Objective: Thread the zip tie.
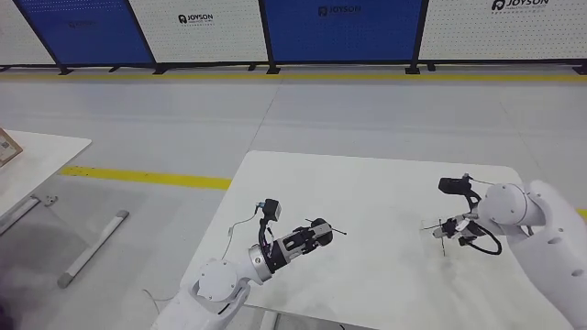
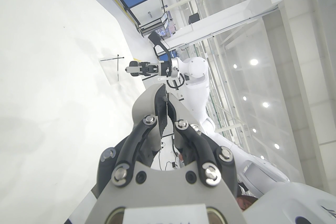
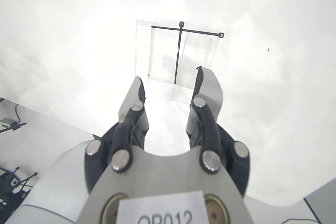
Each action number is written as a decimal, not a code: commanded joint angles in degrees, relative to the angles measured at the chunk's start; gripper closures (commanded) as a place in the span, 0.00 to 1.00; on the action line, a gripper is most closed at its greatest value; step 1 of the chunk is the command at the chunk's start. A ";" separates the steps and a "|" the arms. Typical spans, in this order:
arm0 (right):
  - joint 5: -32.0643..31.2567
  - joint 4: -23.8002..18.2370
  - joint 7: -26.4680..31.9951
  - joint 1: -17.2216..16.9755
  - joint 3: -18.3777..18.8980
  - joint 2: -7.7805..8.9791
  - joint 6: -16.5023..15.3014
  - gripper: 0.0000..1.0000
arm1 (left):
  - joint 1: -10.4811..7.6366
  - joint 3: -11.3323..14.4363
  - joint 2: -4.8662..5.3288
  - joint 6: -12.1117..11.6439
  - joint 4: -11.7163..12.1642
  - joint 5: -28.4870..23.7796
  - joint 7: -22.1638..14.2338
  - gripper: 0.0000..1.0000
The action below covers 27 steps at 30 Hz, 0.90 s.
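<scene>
Two black zip ties lie crossed on a clear block [image 3: 157, 57] on the white table [image 1: 385, 183]. One tie [image 3: 187, 31] lies across the block, and the head of the other tie [image 3: 178, 51] sits on it, tail pointing at my right gripper [image 3: 170, 82]. That gripper is open, with the tail's tip between its fingertips; from above it [image 1: 447, 229] is at the table's right. My left gripper [image 2: 164, 95] is shut on a third thin black zip tie [image 1: 337, 232] and held above the table's near left part [image 1: 323, 231], facing the right gripper [image 2: 128, 69].
The table's left edge [image 1: 215, 229] runs close beside the left arm. Another white table [image 1: 37, 160] stands further left across a floor gap with a yellow line [image 1: 147, 177]. Blue and white panels [image 1: 339, 9] close the back.
</scene>
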 commanded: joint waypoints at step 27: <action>1.32 15.57 -1.25 7.56 -7.98 -5.60 -0.33 0.68 | 0.00 0.00 0.00 0.00 0.00 0.00 0.00 1.00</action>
